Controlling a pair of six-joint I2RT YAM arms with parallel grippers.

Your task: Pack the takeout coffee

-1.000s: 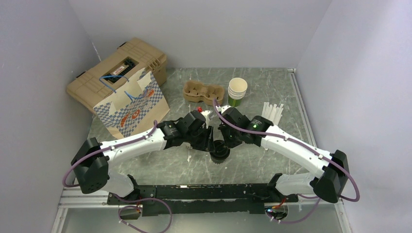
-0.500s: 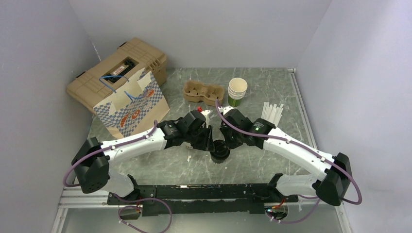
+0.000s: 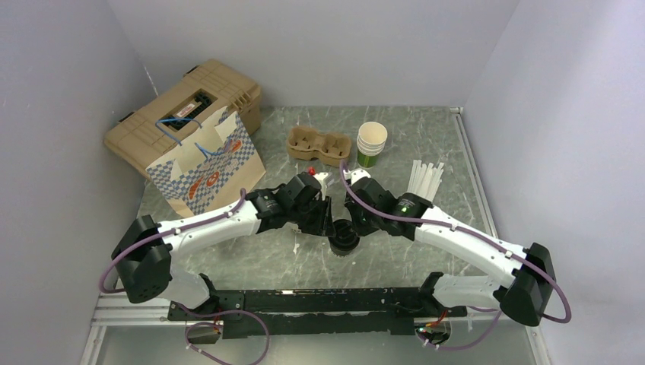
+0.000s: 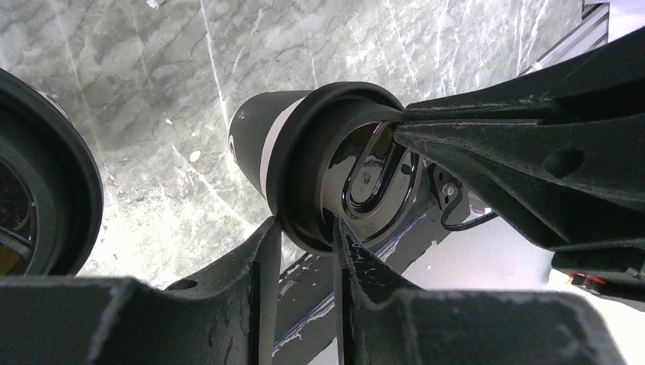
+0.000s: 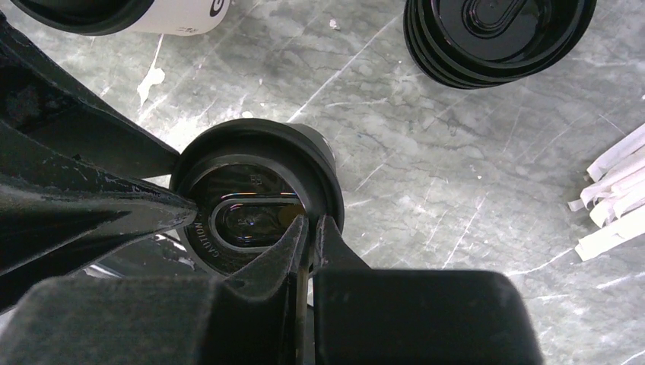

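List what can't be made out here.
- Cup: top view, mostly hidden under its lid, left tool and right tool.
- Lid stack: right wrist, cut by top edge.
- Lid lettering: right wrist, partly behind right tool.
- Bag interior: top view, angle hides it.

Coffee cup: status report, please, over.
Left fingers and right fingers pinch the lid rim. Coffee cup upright, not bagged. Path to bag looks free.
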